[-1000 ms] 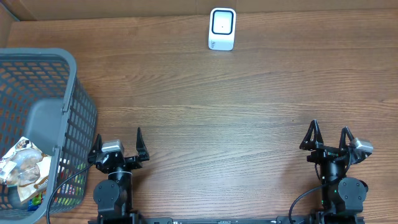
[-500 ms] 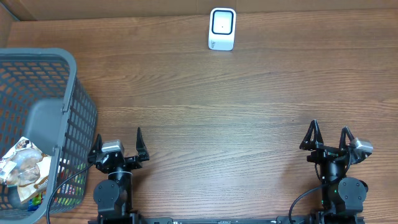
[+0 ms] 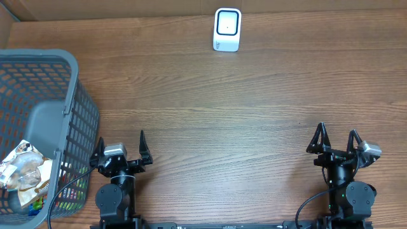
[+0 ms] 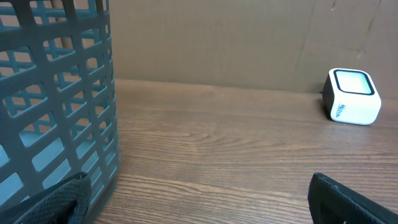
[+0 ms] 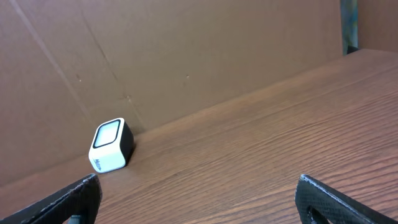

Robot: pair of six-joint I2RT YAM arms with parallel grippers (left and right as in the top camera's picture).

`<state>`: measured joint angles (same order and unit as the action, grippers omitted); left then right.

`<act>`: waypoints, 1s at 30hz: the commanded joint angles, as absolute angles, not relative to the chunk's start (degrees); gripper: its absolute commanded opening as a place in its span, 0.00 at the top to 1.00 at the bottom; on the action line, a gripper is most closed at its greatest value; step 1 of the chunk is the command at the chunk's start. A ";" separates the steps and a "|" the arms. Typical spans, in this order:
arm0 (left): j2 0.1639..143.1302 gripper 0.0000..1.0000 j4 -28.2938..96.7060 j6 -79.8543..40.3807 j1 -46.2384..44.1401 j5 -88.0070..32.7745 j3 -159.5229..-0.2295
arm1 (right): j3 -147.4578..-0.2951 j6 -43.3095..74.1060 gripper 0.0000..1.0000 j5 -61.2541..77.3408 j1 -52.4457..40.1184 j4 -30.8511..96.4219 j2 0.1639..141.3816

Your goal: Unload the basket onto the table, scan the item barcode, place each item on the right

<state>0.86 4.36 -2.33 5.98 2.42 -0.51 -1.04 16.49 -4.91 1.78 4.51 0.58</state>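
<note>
A small white barcode scanner (image 3: 227, 29) with a dark window stands at the table's far edge; it also shows in the left wrist view, scanner (image 4: 352, 97), and the right wrist view, scanner (image 5: 111, 145). Packaged items (image 3: 24, 173) lie in a grey plastic basket (image 3: 44, 121) at the left. My left gripper (image 3: 121, 145) sits open at the near edge beside the basket, nothing between its fingers. My right gripper (image 3: 336, 140) sits open at the near right, also empty. No barcode is visible.
Brown cardboard walls (image 5: 155, 56) rise behind the wooden table (image 3: 222, 114). The basket wall (image 4: 56, 99) fills the left of the left wrist view, close to the left finger.
</note>
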 commanded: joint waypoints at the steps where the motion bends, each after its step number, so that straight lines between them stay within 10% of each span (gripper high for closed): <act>1: 0.25 0.00 4.03 -0.84 5.98 3.16 -0.30 | -0.45 16.34 0.00 -5.04 1.45 4.19 0.16; 30: 7.11 0.00 13.96 -2.79 5.98 -3.07 -17.93 | -8.08 13.28 0.00 10.98 1.56 1.21 0.19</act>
